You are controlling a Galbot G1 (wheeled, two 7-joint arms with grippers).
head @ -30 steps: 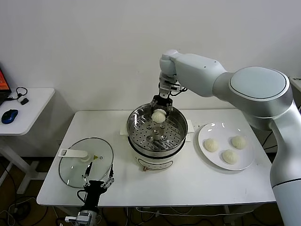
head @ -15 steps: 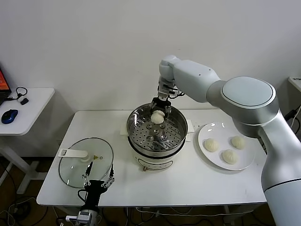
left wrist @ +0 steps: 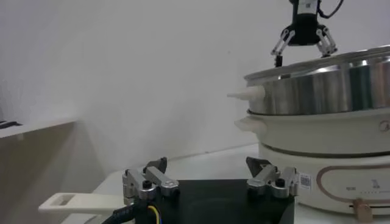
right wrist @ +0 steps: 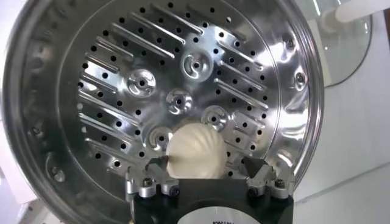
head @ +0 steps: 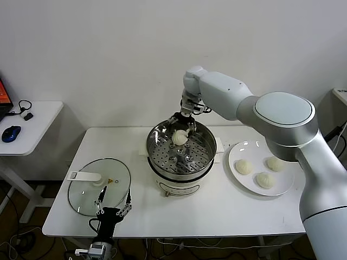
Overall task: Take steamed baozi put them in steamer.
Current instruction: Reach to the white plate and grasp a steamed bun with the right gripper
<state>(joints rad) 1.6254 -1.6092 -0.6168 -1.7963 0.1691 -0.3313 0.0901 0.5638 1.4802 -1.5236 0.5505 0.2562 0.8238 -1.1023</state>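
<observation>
The steamer (head: 152,150) stands mid-table, a shiny steel pot with a perforated tray (right wrist: 152,67) on a white base. One steamed baozi (head: 179,137) lies on the tray at the back. My right gripper (head: 181,120) hangs just above it, open. In the right wrist view the baozi (right wrist: 195,151) sits between the spread fingers of the right gripper (right wrist: 204,163), close against one finger and clear of the other. Three more baozi (head: 243,167) rest on the white plate (head: 252,149) at the right. My left gripper (head: 113,208) is parked open at the table's front edge.
A flat glass lid (head: 87,195) with a white handle (head: 84,176) lies front left, just behind the left gripper (left wrist: 207,164). A side table with a blue mouse (head: 10,133) stands at far left. The wall is close behind the steamer (left wrist: 329,91).
The right gripper's fingers have spread apart and let go of the baozi, which now lies lower on the steamer tray. The left arm has not moved.
</observation>
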